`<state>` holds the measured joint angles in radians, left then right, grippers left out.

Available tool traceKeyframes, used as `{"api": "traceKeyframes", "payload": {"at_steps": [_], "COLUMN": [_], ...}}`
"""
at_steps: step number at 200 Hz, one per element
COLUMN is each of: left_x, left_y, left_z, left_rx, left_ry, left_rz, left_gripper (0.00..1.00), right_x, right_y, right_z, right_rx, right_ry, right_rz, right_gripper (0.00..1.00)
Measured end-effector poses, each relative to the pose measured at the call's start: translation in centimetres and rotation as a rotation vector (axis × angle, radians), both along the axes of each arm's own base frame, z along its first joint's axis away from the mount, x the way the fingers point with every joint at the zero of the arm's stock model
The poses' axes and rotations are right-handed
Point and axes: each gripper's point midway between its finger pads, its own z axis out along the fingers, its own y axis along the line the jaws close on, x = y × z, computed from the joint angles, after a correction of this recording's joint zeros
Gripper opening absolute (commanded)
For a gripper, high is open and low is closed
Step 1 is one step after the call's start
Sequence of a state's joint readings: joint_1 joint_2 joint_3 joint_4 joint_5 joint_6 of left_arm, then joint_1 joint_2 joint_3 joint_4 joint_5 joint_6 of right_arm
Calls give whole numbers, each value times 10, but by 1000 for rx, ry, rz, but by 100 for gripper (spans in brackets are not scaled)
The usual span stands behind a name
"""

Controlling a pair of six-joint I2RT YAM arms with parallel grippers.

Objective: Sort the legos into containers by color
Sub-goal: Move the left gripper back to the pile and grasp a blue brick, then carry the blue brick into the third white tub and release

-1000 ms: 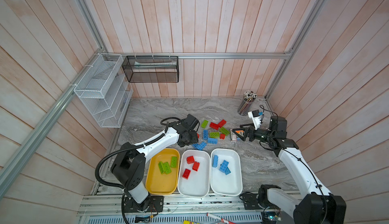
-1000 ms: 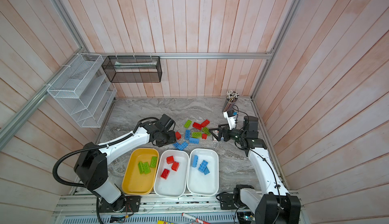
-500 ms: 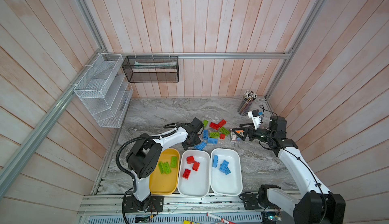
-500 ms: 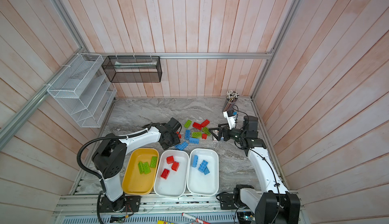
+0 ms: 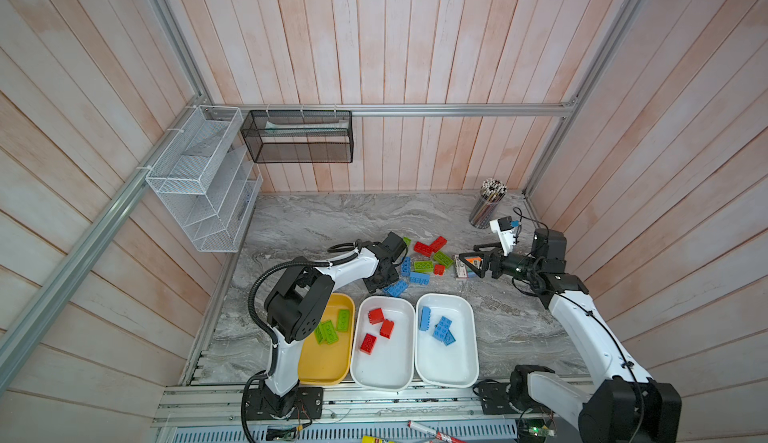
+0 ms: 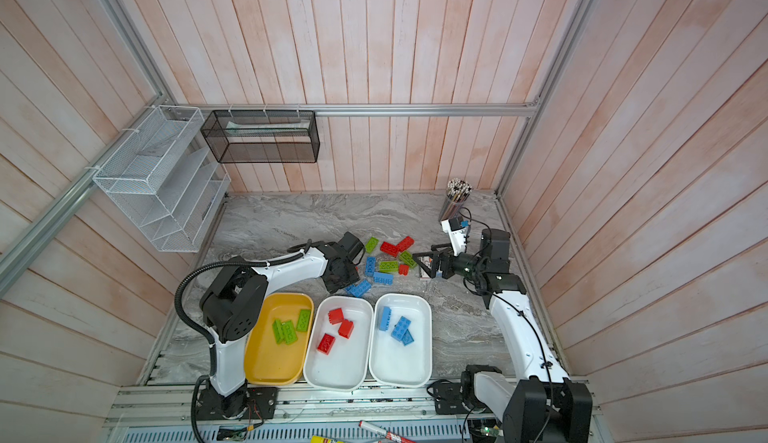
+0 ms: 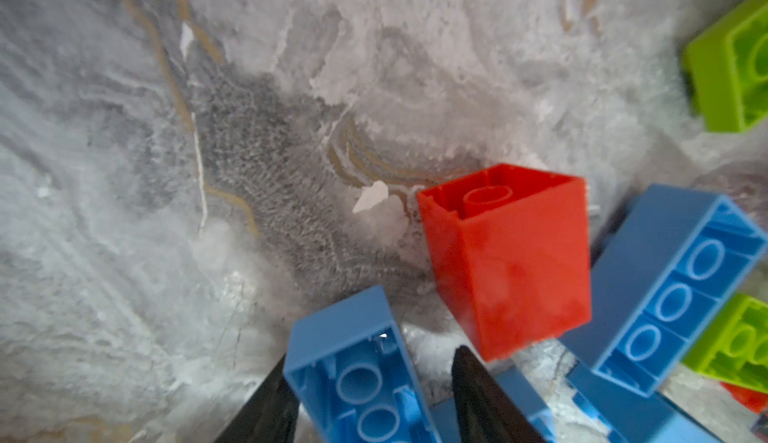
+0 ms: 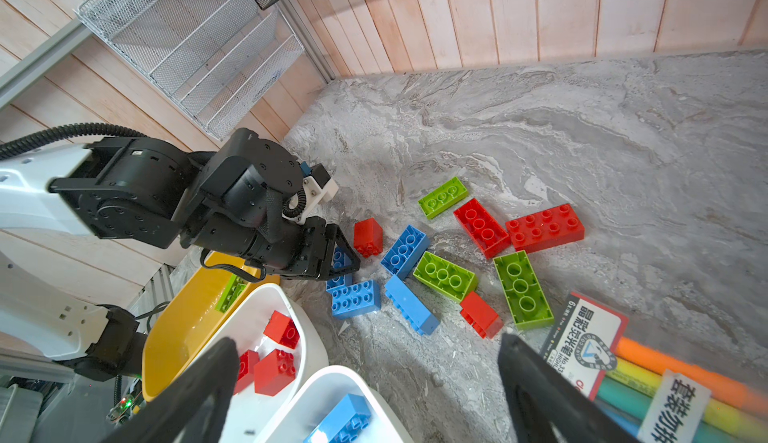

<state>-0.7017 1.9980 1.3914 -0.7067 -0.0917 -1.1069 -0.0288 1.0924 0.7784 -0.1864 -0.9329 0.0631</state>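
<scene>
Two left end effector (image 7: 371,355) fingers (image 7: 266,412) flank blue brick (image 7: 345,337), gap beside one.

Straddles a blue brick (image 7: 357,370), hollow side up, with the tool (image 7: 374,357), black fingers (image 7: 478,399) either side, a gap at one. Just beyond on the marbled bench (image 7: 208,129): a small red brick (image 7: 511,262) tipped over, a second blue brick (image 7: 673,287), lime green bricks (image 7: 731,62) at the frame's edge.

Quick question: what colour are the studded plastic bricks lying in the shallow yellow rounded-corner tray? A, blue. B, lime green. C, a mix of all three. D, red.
B: in both top views the shallow yellow plastic tray holds only lime green studded bricks.
</scene>
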Motion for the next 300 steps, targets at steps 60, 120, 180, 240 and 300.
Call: {"api": "traceKeyframes", "payload": {"at_steps": [60, 120, 180, 240, 300], "left_x": [-3, 15, -18, -154, -212], "left_y": [7, 24, -13, -106, -144], "left_z": [-1, 37, 147, 164, 96], "left_rx": [47, 108, 10, -178, -158], "left_ry": [-1, -98, -302, -291, -160], "left_rz": [-8, -110, -471, -937, -1106], "left_gripper": [33, 33, 33, 33, 35], "right_x": [0, -1, 0, 1, 2], "right_y": [0, -1, -2, -3, -4], "right_z": [0, -3, -2, -2, 0], "right_rx": [0, 0, 5, 2, -14], "right_ry": [0, 8, 7, 15, 13], "right_rz": [0, -5, -9, -16, -23], "right_gripper": [98, 98, 98, 98, 98]}}
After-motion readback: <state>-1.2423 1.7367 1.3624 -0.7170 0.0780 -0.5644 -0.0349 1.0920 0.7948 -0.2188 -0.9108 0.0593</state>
